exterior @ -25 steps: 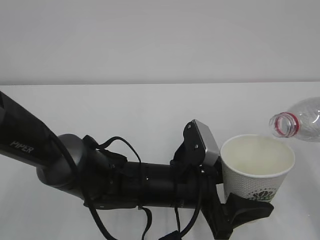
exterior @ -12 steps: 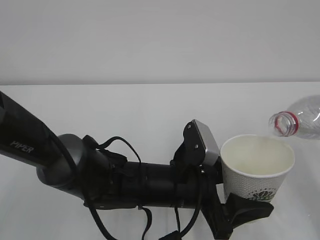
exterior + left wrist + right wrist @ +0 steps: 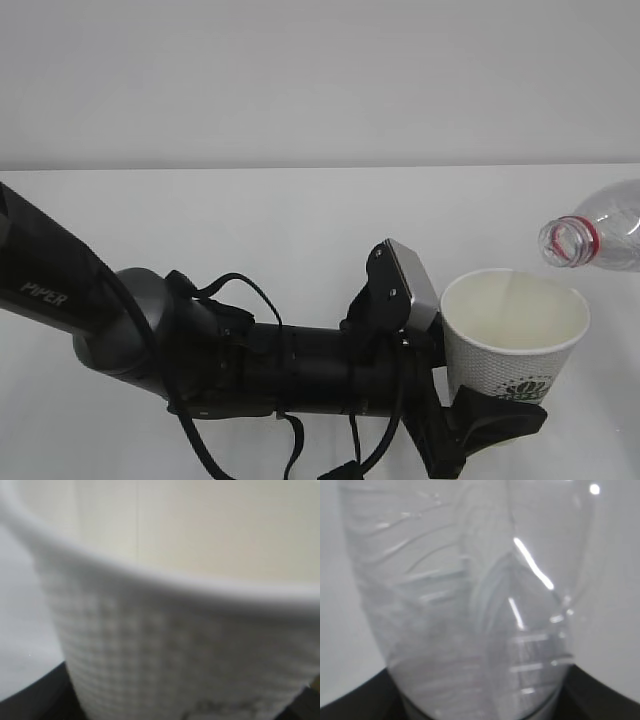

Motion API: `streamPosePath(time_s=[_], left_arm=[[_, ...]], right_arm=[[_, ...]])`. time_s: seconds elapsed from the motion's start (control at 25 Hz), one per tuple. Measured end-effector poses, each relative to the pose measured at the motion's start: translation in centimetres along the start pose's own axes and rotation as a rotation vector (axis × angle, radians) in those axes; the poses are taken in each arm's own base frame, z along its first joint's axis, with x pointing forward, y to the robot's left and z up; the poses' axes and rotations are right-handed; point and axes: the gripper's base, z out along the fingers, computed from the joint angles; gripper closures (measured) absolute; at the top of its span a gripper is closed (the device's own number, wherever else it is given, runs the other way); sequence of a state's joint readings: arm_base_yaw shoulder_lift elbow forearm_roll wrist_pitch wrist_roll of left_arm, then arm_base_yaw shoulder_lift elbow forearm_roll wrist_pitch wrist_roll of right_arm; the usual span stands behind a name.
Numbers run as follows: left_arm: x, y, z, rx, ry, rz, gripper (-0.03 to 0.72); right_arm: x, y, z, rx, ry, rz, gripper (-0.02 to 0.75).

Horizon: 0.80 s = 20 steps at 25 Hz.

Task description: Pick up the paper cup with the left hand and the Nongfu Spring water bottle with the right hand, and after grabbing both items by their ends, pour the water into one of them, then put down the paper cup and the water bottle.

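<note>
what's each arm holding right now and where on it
The left hand holds the paper cup by its base. The right hand, out of the exterior view, holds the Nongfu Spring water bottle near its bottom end, mouth tipped over the cup.

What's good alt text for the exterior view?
A black robot arm marked PIPER holds a white paper cup upright near its base, while a clear, uncapped bottle tilts its mouth over the rim from the right, above a white table.

Bare test setup, lab-like: plain white bench (image 3: 250,220) meeting a blank grey-white wall (image 3: 320,80) at its far edge; no furnishings or household clutter.
</note>
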<state>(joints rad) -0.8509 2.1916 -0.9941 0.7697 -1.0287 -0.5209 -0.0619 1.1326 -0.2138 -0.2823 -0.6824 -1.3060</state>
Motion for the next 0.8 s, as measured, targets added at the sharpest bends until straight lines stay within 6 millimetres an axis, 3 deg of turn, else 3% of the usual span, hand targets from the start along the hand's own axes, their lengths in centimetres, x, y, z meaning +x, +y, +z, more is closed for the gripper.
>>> streamPosePath(time_s=[0.8], left_arm=[[0.00, 0.00, 0.00, 0.000, 0.000, 0.000, 0.145]], right_arm=[[-0.01, -0.28, 0.00, 0.031, -0.001, -0.021, 0.307]])
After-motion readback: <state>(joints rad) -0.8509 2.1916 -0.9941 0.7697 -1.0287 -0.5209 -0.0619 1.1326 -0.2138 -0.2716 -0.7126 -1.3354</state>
